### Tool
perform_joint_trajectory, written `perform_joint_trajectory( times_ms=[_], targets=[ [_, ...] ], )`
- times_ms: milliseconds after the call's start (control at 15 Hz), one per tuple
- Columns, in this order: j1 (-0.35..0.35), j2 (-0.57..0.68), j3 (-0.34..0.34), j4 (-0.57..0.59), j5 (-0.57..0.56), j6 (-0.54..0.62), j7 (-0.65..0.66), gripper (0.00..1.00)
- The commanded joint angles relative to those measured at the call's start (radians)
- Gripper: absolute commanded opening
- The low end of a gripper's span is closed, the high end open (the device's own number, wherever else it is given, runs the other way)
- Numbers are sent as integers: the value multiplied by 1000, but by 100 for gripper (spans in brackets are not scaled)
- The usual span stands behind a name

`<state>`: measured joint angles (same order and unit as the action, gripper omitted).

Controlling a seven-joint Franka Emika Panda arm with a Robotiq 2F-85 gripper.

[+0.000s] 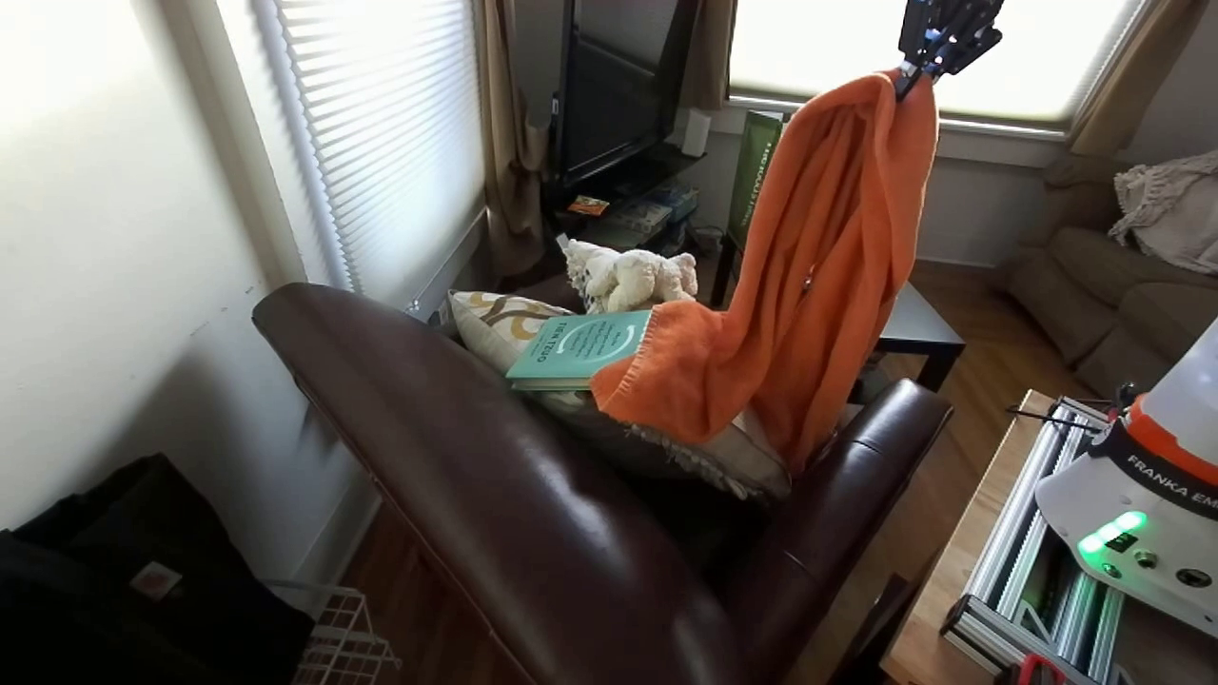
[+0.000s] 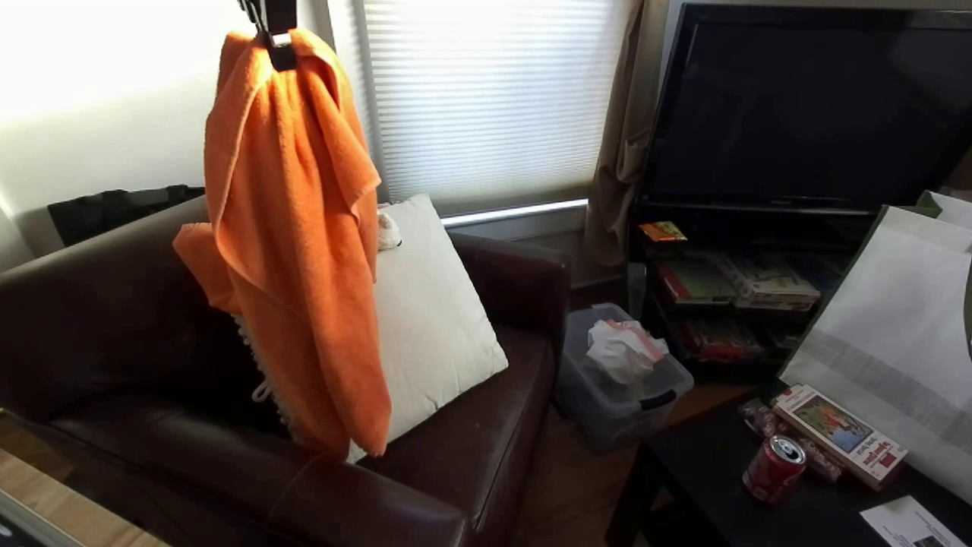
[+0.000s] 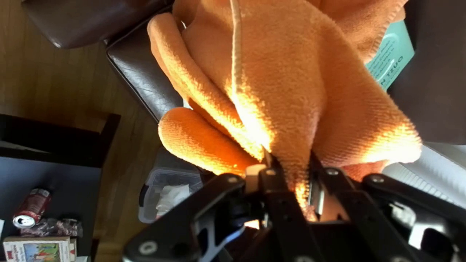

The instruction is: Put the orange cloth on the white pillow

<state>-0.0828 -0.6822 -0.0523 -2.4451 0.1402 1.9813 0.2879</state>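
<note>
My gripper is shut on the orange cloth and holds it up high by one bunched part. It also shows in the other views. The cloth hangs in long folds in both exterior views. Its lower part reaches down to the pillow and the armchair's arm, and one end overlaps a teal book. The white pillow leans tilted on the armchair, partly hidden behind the cloth. In an exterior view a patterned pillow side and a fringed edge show.
A brown leather armchair bears the pillow. A white plush toy lies near the book. A dark table with a red can and box stands beside it. A clear bin and a television are behind.
</note>
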Motion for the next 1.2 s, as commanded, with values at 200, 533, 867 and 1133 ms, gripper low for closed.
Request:
perform_joint_trajectory(
  times_ms=[200,533,867,1133],
  targets=[
    [-37,140,13,-169,-19,253,-36,5],
    [-46,244,3,-184,-7,249,1,48],
    [-60,112,37,-34,-58,-114,81,86],
    [-49,96,49,33,-43,-168,52,92]
  ],
)
